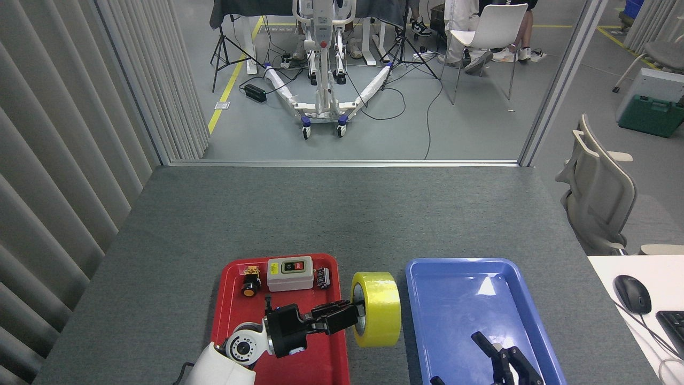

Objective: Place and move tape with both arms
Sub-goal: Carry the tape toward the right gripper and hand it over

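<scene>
Tape (377, 308) up on edge between red tray (227, 321) and blue tray (427, 299), left gripper (357, 315) clamped on its rim. Thin grip, could slip or roll off. Right gripper (502, 363) fingers spread wide.

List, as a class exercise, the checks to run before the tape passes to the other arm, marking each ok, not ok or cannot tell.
1. Left end effector grips the tape: ok.
2. Tape is clear of the red tray: ok, between the trays.
3. Blue tray has bare floor: ok.
4. Right end effector open: cannot tell, mostly cut off.
5. Right end effector near tape: not ok, apart.
</scene>
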`<action>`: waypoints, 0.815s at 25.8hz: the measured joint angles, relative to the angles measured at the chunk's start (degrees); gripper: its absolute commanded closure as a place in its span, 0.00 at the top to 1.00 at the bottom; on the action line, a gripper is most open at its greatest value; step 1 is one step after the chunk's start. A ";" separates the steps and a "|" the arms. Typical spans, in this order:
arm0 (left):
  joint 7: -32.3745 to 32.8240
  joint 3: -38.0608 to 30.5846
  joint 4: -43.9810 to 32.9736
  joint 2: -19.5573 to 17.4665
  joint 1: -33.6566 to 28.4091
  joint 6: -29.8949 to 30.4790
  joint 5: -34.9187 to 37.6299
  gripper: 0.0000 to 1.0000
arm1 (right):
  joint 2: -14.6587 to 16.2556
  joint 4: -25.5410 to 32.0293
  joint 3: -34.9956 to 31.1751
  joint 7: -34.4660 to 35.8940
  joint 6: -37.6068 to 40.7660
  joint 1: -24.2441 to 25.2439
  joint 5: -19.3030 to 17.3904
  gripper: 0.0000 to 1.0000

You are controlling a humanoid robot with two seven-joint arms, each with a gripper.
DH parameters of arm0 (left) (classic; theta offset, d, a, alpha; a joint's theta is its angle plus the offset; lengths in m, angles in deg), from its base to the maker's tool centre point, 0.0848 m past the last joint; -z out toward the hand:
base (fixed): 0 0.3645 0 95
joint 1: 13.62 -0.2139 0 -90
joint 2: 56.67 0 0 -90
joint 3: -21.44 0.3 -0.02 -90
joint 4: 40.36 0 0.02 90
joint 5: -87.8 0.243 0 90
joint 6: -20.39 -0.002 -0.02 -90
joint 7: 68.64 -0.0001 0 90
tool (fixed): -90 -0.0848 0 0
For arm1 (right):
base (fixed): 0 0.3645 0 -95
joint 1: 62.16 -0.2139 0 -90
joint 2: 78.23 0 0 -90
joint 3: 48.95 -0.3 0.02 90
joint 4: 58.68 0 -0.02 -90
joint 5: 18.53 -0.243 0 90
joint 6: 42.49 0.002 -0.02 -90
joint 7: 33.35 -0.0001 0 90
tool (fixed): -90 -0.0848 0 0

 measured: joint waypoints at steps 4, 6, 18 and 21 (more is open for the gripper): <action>-0.43 0.63 0.15 0.37 -0.12 0.00 0.24 0.00 | 0.15 -1.71 3.31 0.91 2.15 -1.78 4.12 1.00; -0.46 0.80 -0.11 0.34 -0.20 0.00 0.31 0.00 | 0.09 -2.34 5.11 1.03 2.29 -2.67 5.12 1.00; -0.47 5.39 -4.42 0.28 -3.56 0.01 0.42 0.00 | -0.90 -4.70 9.44 0.95 -0.75 -3.83 6.22 1.00; -0.47 6.18 -6.12 0.36 -4.84 0.01 0.76 0.00 | -1.16 -5.13 9.89 0.85 -0.99 -3.90 6.61 1.00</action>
